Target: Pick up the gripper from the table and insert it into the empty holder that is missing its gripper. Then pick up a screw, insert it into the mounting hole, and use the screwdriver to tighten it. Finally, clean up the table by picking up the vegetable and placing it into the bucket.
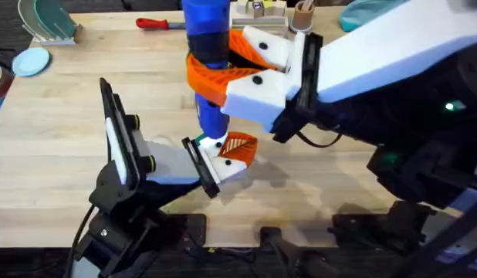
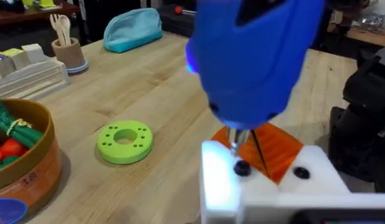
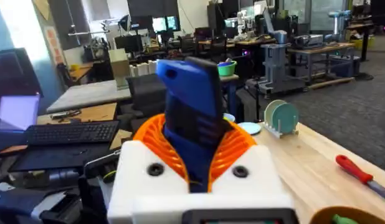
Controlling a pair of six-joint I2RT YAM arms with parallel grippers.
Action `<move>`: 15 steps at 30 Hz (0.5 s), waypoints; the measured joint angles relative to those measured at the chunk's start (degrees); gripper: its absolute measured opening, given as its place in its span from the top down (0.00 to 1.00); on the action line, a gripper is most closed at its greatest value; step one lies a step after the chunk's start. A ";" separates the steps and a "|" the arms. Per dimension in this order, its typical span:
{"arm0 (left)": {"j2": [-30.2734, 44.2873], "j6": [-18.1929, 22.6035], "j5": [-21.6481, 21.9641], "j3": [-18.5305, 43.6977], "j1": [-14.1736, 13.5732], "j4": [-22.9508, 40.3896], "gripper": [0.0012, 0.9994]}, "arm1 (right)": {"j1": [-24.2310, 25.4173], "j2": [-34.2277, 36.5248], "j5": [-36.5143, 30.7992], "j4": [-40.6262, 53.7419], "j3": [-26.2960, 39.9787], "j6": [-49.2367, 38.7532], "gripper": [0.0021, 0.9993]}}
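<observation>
My right gripper [image 1: 213, 71] reaches in from the right and is shut on the blue screwdriver [image 1: 206, 35], held upright; its orange pads wrap the blue body [image 3: 192, 118]. The metal bit points down onto a dark screw [image 2: 241, 167] in the white holder [image 2: 267, 186] on my left gripper [image 1: 221, 156]. The orange ribbed gripper [image 2: 276, 148] sits in that holder, just behind the bit. The bucket [image 2: 37, 163] stands off to the side with green and red toy vegetables inside. The loose vegetable is out of view.
A round green disc [image 2: 125, 142] lies between bucket and holder. A red-handled screwdriver [image 1: 157, 23], a rack of teal plates [image 1: 49, 23], a cup of wooden utensils [image 2: 68, 50] and a teal pouch [image 2: 133, 28] line the far edge. My right arm spans the table's right half.
</observation>
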State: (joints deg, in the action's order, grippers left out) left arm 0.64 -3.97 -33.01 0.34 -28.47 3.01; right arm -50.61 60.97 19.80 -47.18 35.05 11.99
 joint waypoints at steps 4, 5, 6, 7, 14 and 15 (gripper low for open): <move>-0.02 0.00 0.00 0.00 0.00 0.00 0.98 | -0.02 -0.11 0.65 0.55 0.00 0.01 0.89; 0.00 0.00 0.00 0.00 0.00 0.00 0.98 | -0.02 -0.27 0.75 1.10 0.00 0.00 0.89; -0.02 0.00 0.00 0.00 0.00 0.00 0.98 | 0.00 -0.37 0.85 1.31 0.00 0.00 0.89; 0.00 0.00 0.00 0.00 0.00 0.00 0.98 | 0.00 -0.40 0.89 1.33 0.00 0.00 0.89; -0.01 0.00 0.00 0.00 0.00 0.00 0.98 | -0.02 -1.03 1.07 2.68 0.00 0.00 0.90; 0.00 0.00 0.00 0.00 0.00 0.00 0.98 | -0.02 -1.01 1.07 2.85 0.00 0.00 0.90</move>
State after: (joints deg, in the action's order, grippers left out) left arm 0.64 -3.97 -33.01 0.34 -28.47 3.01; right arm -50.63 59.96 20.86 -44.33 35.05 11.99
